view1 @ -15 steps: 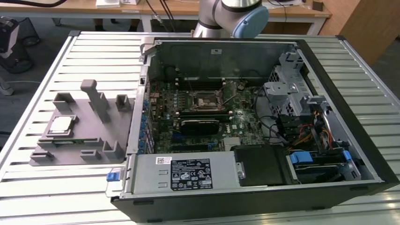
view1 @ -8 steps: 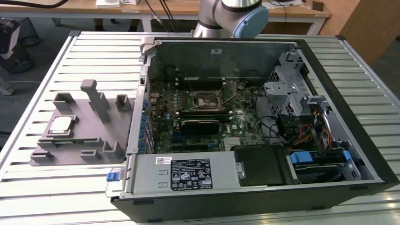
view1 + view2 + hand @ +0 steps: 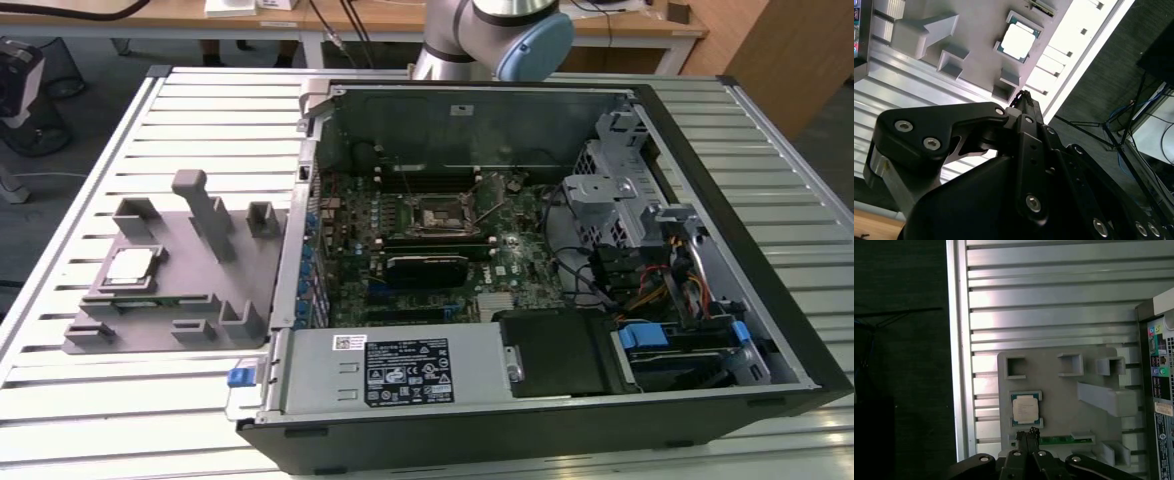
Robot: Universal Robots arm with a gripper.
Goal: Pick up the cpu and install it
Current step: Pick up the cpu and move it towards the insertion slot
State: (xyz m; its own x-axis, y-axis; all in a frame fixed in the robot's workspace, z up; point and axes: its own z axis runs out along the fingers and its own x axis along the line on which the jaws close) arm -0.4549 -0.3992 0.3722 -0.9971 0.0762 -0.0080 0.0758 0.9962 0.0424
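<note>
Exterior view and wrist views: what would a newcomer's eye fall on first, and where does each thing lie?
The open computer case dominates the exterior view, its socket mid-board. On that view's left, the silvery cpu sits in a grey fixture on the slatted table. In both wrist views the black gripper looms in the foreground, with the cpu beyond its tip.
</note>
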